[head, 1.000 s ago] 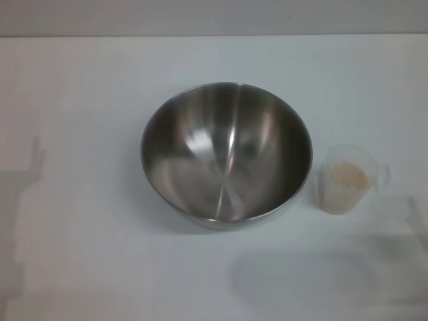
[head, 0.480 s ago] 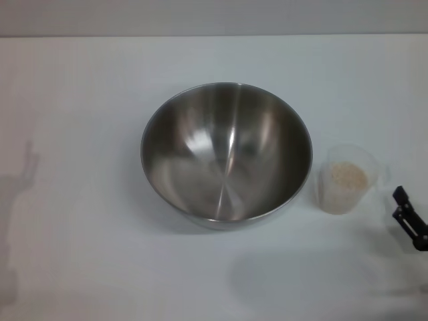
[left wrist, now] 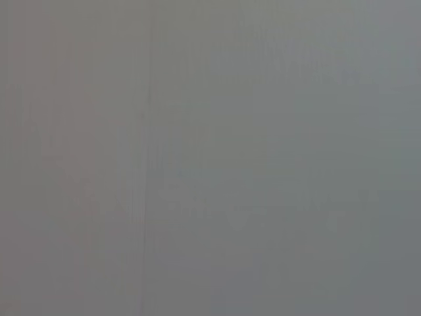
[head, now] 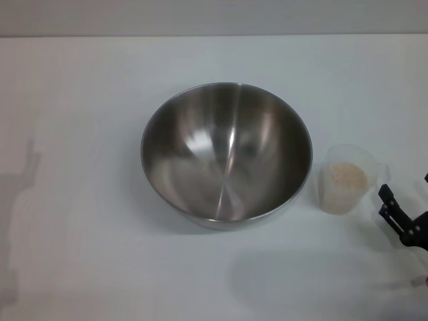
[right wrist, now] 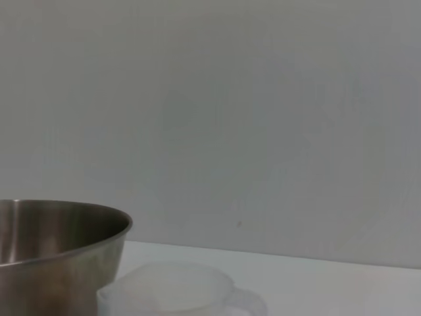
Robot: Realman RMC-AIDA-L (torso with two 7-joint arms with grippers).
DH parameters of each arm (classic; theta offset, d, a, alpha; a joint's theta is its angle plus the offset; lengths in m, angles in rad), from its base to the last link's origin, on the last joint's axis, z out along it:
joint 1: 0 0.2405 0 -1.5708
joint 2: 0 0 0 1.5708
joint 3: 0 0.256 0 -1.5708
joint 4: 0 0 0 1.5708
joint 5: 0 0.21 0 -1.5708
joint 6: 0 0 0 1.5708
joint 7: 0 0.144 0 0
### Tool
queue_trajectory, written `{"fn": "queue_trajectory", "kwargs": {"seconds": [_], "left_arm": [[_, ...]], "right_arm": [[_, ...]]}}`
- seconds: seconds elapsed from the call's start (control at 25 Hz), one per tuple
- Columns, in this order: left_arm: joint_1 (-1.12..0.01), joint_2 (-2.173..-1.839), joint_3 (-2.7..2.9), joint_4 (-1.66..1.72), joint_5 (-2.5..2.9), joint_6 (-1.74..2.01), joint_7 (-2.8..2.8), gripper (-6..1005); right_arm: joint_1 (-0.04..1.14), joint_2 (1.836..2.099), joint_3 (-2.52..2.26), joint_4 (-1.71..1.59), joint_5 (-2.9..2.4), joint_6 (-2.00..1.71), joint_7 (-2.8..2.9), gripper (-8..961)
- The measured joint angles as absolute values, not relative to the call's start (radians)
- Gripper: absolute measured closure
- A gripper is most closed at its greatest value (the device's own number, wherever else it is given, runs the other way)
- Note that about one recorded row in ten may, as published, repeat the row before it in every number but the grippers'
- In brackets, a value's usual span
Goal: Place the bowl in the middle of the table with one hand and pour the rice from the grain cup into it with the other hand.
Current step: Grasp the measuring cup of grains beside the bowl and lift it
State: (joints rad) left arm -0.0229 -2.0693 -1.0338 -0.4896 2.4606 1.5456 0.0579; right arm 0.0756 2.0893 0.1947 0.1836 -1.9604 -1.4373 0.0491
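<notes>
The steel bowl (head: 226, 154) sits upright in the middle of the white table (head: 80, 254), with nothing inside it. Just to its right stands the clear grain cup (head: 332, 199), holding rice (head: 348, 176); its handle points to the right. My right gripper (head: 384, 202) reaches in from the right edge, open, its two black fingertips a short way right of the cup and not touching it. In the right wrist view the bowl (right wrist: 59, 250) and the cup's rim (right wrist: 174, 286) are close ahead. My left gripper is out of view; its wrist view shows only a plain grey surface.
A grey wall runs along the table's far edge (head: 214, 35). An arm's shadow lies on the table at the left (head: 20, 200).
My right gripper has come in from the right edge and moved left toward the cup. Bowl and cup have stayed in place.
</notes>
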Motion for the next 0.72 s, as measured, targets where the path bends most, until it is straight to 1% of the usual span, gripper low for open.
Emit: {"fn": "queue_trajectory", "kwargs": {"seconds": [0.72], "left_arm": [[-0.010, -2.069, -1.034, -0.480, 2.460, 1.586, 0.057, 204]], "right_arm": [[0.106, 2.088, 0.202, 0.184, -1.955, -1.393, 0.049, 114]]}}
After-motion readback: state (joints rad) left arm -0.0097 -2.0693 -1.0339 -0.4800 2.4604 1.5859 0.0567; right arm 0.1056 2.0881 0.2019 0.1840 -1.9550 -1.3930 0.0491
